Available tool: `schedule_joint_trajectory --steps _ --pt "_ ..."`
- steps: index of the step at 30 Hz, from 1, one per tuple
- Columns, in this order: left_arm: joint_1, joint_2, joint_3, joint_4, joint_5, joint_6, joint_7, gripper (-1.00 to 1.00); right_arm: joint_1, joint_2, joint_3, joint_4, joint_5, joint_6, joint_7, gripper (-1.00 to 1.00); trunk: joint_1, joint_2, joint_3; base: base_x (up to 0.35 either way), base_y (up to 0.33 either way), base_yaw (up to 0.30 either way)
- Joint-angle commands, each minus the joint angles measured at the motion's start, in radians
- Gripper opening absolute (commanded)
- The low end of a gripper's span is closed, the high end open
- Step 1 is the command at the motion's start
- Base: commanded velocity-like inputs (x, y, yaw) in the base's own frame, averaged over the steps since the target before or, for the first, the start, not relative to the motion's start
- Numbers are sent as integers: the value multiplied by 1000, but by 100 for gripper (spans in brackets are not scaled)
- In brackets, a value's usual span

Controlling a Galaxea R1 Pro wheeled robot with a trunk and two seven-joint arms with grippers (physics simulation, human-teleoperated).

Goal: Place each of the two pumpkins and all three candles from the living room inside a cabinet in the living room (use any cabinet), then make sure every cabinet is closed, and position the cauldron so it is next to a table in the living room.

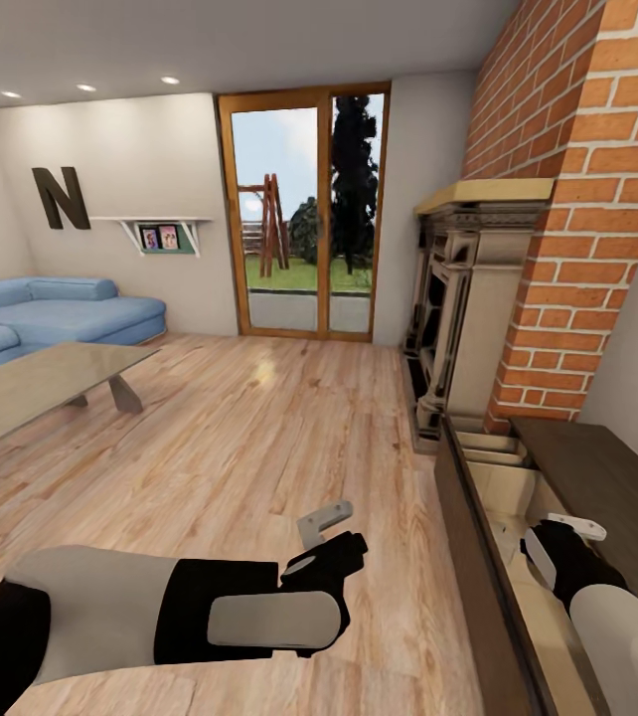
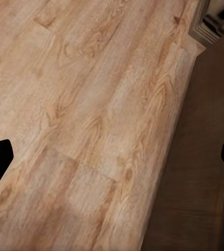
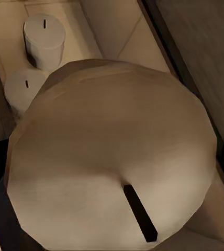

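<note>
Right up against the right wrist lens, a beige candle [image 3: 112,157] is carried by the right gripper [image 1: 564,545], poised over the cabinet [image 1: 597,467] and its open drawer [image 1: 518,497]; the grip looks closed on it, though the fingers are hidden. Two more candles [image 3: 44,39] stand deeper in that compartment. Best lower it straight, clear of those two, before releasing. Left gripper [image 1: 327,542] hangs open and empty over the floor [image 1: 239,438], table [image 1: 41,383] well apart.

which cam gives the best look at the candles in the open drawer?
Right wrist view. A large beige candle sits close between the right gripper's fingers, and two smaller candles stand in the tan drawer compartment behind it. The head view shows the open cabinet drawer with the right gripper inside. The left wrist view shows wood floor.
</note>
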Motion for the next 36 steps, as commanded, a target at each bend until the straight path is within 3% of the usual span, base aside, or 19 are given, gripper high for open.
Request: schedule_joint_trajectory --steps 1,5,36 --pt "-1 -1 -1 -1 3 -4 0 100 -1 0 -3 -1 5 6 0 -100 0 -1 -1 3 -19 0" --pt "-1 -5 -1 -1 1 -4 0 100 -1 0 -3 -1 6 6 0 -100 0 -1 -1 1 -9 0" --pt "-1 -6 0 1 2 -4 1 100 -1 0 -3 -1 6 6 0 -100 119 -218 -98 0 0 0"
